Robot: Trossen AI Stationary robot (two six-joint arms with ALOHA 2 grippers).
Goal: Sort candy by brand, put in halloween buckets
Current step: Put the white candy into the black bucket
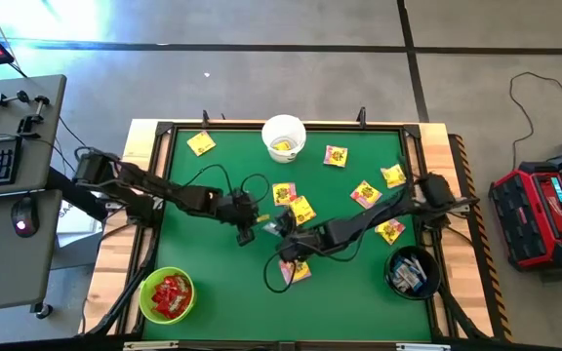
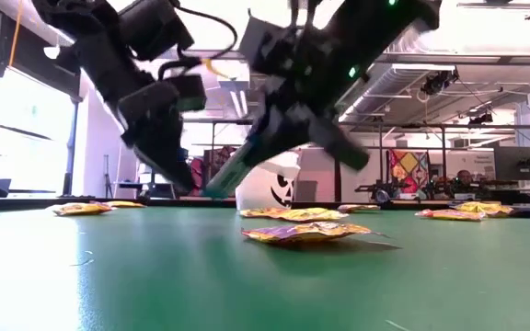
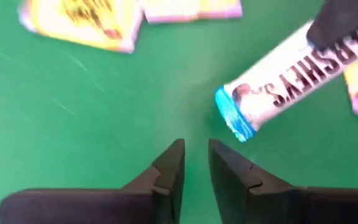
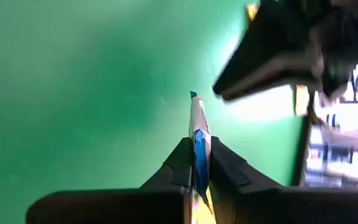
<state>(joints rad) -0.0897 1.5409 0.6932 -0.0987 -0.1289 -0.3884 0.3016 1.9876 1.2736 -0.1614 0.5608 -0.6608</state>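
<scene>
The right gripper (image 4: 196,163) is clamped edge-on around a narrow white-and-blue bar (image 3: 291,78), held above the green table (image 1: 222,292) near its centre, the bar's blue end sticking out past the fingertips. The left gripper (image 3: 195,160) sits just beside that blue end, its fingers slightly parted with nothing between them. Both arms meet mid-table in the high view. Yellow packets (image 1: 302,209) lie scattered over the middle and toward the right edge, with one (image 1: 201,143) near the far left corner. The white bucket (image 1: 284,137) stands at the far edge with something yellow inside, the lime green bucket (image 1: 167,296) at the near left corner holds red packets (image 1: 171,293), and the black bucket (image 1: 413,272) at the near right corner holds white-and-blue pieces.
</scene>
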